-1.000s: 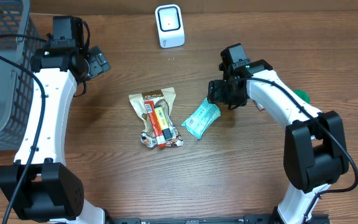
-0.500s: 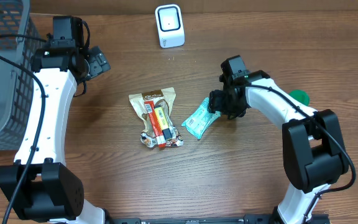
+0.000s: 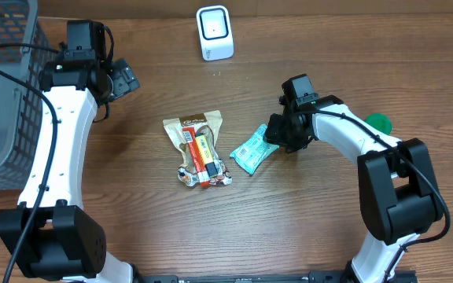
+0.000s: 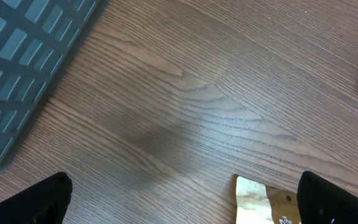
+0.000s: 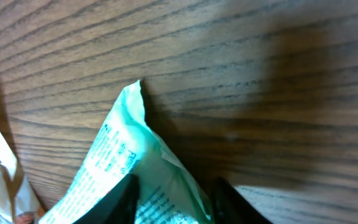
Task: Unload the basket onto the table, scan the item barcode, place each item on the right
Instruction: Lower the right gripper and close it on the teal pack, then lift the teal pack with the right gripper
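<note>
The item is a teal packet (image 3: 250, 152) with dark print, lying on the wooden table right of centre. My right gripper (image 3: 276, 135) is down at its right end. In the right wrist view the teal packet (image 5: 135, 143) rises in a puckered ridge between the two dark fingers (image 5: 124, 200), which are still closing, so the right gripper (image 5: 174, 200) is not yet shut on it. The white scanner (image 3: 214, 32) stands at the back centre. Far to the left, my left gripper (image 3: 124, 79) hangs open over bare wood, holding nothing.
A brown-and-beige snack pack (image 3: 199, 148) with a red and yellow label lies left of the teal packet; its corner (image 4: 260, 199) shows in the left wrist view. A grey wire basket (image 3: 2, 94) stands at the far left. A green round object (image 3: 379, 123) sits behind the right arm.
My right gripper has come down and slightly toward the near side onto the packet's right end, and its fingers are closing in on it. The left arm has not moved.
</note>
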Motion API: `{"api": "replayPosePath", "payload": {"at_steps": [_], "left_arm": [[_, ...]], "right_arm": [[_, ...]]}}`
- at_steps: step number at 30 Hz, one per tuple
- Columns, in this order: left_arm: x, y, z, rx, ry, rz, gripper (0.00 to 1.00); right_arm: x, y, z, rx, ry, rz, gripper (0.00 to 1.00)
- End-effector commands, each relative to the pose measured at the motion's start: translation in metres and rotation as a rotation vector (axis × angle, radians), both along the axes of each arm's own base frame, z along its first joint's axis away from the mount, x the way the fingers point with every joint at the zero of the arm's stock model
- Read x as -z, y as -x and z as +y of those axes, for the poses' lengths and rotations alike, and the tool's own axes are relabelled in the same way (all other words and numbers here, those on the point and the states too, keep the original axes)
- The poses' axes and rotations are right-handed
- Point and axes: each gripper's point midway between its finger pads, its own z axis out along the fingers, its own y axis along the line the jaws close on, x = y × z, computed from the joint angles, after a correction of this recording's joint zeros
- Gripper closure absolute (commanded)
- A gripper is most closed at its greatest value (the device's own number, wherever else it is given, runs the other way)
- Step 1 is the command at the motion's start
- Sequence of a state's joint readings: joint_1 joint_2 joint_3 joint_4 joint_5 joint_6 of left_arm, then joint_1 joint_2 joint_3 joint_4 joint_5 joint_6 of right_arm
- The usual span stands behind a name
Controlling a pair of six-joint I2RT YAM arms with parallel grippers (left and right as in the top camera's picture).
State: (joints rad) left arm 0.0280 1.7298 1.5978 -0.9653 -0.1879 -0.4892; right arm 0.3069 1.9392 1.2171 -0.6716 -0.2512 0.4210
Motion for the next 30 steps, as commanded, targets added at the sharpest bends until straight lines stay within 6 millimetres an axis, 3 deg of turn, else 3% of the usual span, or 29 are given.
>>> {"api": "replayPosePath", "payload": {"at_steps": [1, 7, 10, 14, 17, 24, 30], "left_arm": [[-0.006, 0.0, 0.002, 0.014, -0.012, -0.011, 0.0], [-0.006, 0.0, 0.002, 0.013, -0.012, -0.011, 0.0], [-0.006, 0.0, 0.002, 0.014, -0.012, -0.011, 0.0], [-0.006, 0.0, 0.002, 0.014, -0.012, -0.011, 0.0], [-0.006, 0.0, 0.002, 0.014, -0.012, -0.011, 0.0], [-0.006, 0.0, 0.002, 0.013, -0.012, -0.011, 0.0], [-0.006, 0.0, 0.002, 0.014, -0.012, -0.011, 0.0]], "right_arm": [[0.01, 0.01, -0.01, 0.012, 0.033, 0.035, 0.69], [0.01, 0.01, -0.01, 0.012, 0.033, 0.036, 0.74], [0.01, 0.01, -0.01, 0.012, 0.033, 0.035, 0.96], [0.004, 0.006, -0.009, 0.005, 0.012, 0.024, 0.96], [-0.017, 0.001, 0.001, -0.083, -0.063, -0.034, 0.96], [-0.094, -0.002, 0.017, -0.274, -0.189, -0.254, 0.96], [-0.129, -0.001, 0.015, -0.292, -0.201, -0.348, 0.96]]}}
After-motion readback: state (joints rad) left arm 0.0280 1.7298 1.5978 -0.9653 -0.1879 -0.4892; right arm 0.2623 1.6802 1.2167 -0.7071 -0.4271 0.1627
